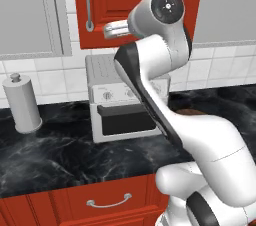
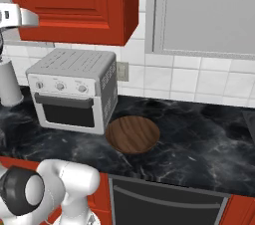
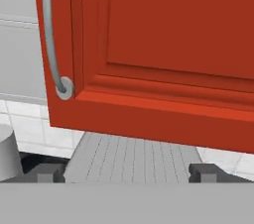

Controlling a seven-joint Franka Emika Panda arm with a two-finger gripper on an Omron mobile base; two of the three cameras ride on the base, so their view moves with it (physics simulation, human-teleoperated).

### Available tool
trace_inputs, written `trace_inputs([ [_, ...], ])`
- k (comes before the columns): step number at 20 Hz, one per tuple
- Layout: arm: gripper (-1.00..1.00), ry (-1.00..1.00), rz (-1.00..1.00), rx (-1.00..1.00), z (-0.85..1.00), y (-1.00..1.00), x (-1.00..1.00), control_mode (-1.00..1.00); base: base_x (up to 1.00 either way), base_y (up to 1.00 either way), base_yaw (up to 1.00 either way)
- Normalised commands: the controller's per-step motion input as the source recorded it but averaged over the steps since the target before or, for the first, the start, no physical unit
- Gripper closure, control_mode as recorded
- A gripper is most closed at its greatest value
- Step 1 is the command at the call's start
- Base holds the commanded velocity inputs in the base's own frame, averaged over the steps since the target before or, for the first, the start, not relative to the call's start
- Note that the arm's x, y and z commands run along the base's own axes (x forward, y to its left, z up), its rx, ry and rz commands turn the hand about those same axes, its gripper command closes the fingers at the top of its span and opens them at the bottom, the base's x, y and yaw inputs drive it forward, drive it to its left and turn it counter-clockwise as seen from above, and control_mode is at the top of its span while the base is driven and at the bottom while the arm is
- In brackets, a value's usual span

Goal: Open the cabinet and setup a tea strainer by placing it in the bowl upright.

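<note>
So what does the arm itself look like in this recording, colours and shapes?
The arm is glossy white, built of rounded, bulbous links with dark grey to black bands at the joints. One joint ends in a round dark cap with a small pale centre. The wrist section is light grey. The gripper has two small, blocky dark grey jaws. No cables or markings are visible.

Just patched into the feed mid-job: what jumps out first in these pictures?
The bright red cabinet on the wall above the toaster oven, its door shut and its silver bar handle on the left edge. The white arm reaches up toward it, fingers spread wide below the door's lower edge. A dark wooden bowl sits on the black marble counter, right of the oven.
</note>
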Motion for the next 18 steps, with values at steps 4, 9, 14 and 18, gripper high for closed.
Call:
trace_inputs([
  [4,-1.0,0.11,0.01,0.07,0.29,0.35,0.41,-1.0,0.0,0.0,0.0],
  [9,-1.0,-0.03,0.0,0.0,0.0,0.37,0.2,-1.0,0.0,0.0,0.0],
  [14,-1.0,0.03,0.0,-0.04,0.05,0.2,0.36,-1.0,0.0,0.0,0.0],
  [18,-1.0,0.0,0.01,-0.04,0.1,0.39,0.2,-1.0,0.0,0.0,0.0],
])
